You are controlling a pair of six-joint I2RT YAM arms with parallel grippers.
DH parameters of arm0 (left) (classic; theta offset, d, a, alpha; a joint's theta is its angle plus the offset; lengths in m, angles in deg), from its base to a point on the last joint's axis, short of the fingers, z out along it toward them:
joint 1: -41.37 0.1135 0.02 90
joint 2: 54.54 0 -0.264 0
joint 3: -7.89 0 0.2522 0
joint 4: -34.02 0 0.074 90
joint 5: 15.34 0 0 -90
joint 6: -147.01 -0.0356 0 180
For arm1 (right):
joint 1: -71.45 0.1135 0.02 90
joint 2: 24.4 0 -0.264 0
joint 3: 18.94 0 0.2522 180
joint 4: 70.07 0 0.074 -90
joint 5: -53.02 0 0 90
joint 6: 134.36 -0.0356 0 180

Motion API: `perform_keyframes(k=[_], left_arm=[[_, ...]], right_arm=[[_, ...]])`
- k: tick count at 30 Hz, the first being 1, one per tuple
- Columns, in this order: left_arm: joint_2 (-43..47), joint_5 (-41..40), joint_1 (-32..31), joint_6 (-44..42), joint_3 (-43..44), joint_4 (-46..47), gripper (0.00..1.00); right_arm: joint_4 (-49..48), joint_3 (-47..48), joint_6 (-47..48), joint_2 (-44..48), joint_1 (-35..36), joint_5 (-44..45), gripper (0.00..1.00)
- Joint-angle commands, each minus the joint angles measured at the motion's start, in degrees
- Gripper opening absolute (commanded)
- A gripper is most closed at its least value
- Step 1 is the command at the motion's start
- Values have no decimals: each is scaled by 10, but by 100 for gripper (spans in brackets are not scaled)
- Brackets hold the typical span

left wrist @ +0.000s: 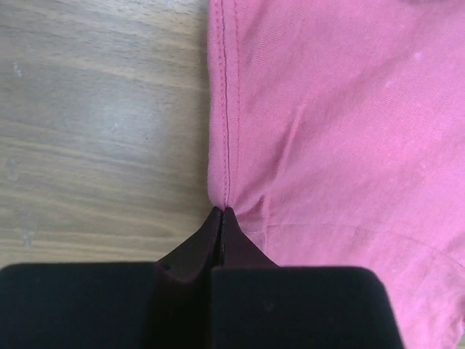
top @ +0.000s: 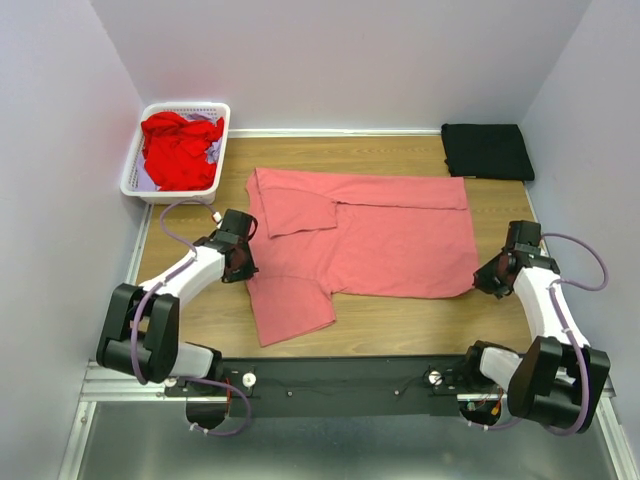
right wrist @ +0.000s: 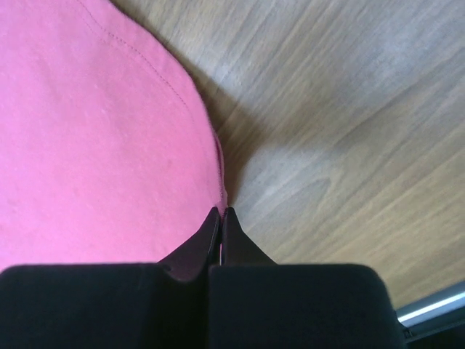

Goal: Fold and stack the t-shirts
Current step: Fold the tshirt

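A pink t-shirt lies spread on the wooden table, partly folded, its far sleeve turned in. My left gripper is shut on its left edge near the near sleeve; in the left wrist view the jaws pinch the hemmed edge of the pink cloth. My right gripper is shut on the shirt's right near corner; in the right wrist view the tips pinch the edge of the pink cloth. A folded black t-shirt lies at the far right.
A white basket at the far left holds a crumpled red shirt over a pale purple one. Grey walls enclose the table on three sides. A metal rail runs along the near edge.
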Motion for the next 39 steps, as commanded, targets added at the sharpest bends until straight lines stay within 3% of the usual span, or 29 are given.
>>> perform_keyframes(k=[1,12,20,39], left_arm=[[26,-7,12,-5,24,-40,0],[-22,27,44,-31,108,-21,0],[-83,42,64,-46,196,-15,0],[-193,54,94,-49,311,2,0]], right_arm=[[48,27,17,17,-6,4,1],[38,102,64,-38,-5,32,1],[-11,155,73,-126,-5,14,1],[-63,301,82,-322,6,-14,1]])
